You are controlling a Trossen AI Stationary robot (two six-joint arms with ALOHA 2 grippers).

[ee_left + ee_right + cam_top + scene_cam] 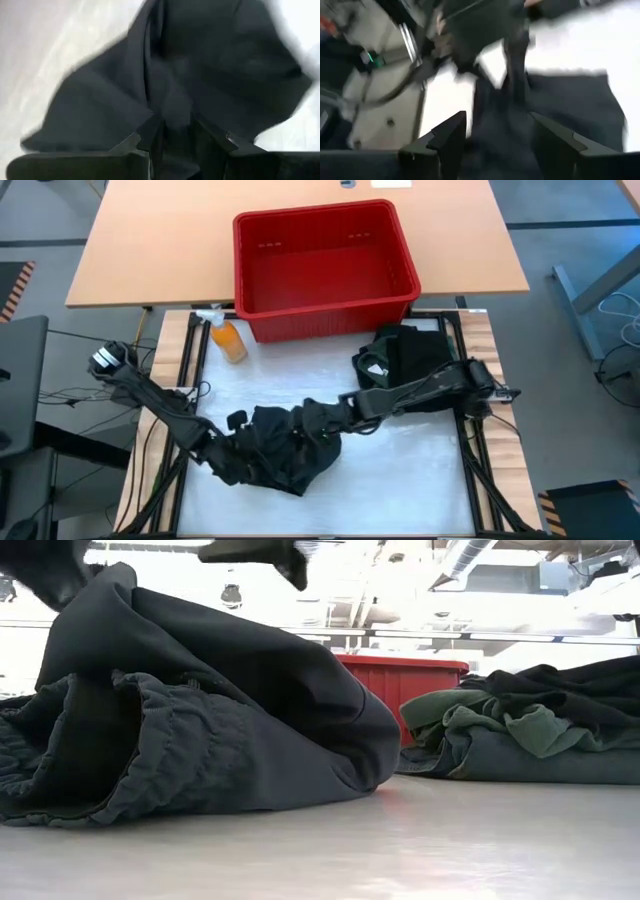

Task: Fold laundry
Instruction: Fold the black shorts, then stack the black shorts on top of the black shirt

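Note:
A black garment point(285, 448) lies crumpled on the white table top, near the front and middle. My left gripper point(215, 448) is at its left end, shut on the cloth point(172, 107). In the low view that end rises in a peak point(115, 585) toward the gripper. My right gripper point(342, 408) hovers over the garment's right end, fingers wide apart point(502, 140), with dark cloth below them. A pile of dark green and black garments point(405, 360) rests on the table at the back right. My left gripper pinches a bunched part of the black garment point(175, 117) between its two fingers, at the garment's left end. The fingers slant down from the table's left. That end is drawn up toward the gripper, and the rest lies slack on the table point(200, 770).
A red plastic bin point(325, 270) stands at the table's far edge. An orange bottle point(228, 340) lies at its left corner. Bare white table top point(400, 470) lies to the front right of the garment.

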